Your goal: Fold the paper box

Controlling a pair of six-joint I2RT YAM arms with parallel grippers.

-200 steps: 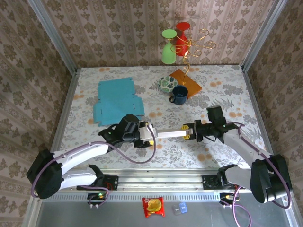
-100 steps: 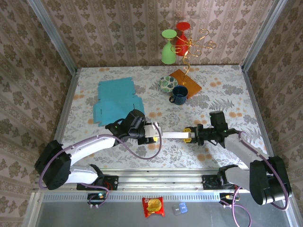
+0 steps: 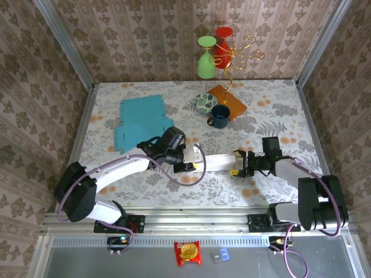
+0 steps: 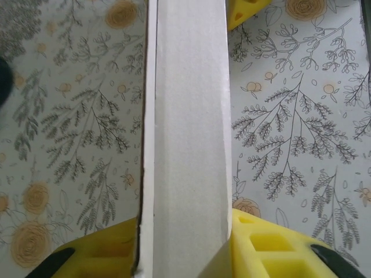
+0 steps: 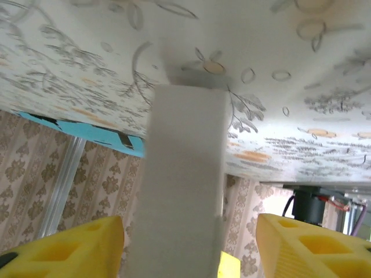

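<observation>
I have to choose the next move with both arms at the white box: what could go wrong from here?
1. The right gripper has its jaws open, clear of the white box on both sides, so the left gripper alone clamps it at one end; the long free end may sag or twist.
2. The right gripper's fingers flank that end; a sideways retreat could snag it and pull it loose.

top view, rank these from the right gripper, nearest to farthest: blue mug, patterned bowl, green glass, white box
1. white box, between the right gripper jaws
2. blue mug, mid table
3. patterned bowl, just behind the mug
4. green glass, far back
</observation>
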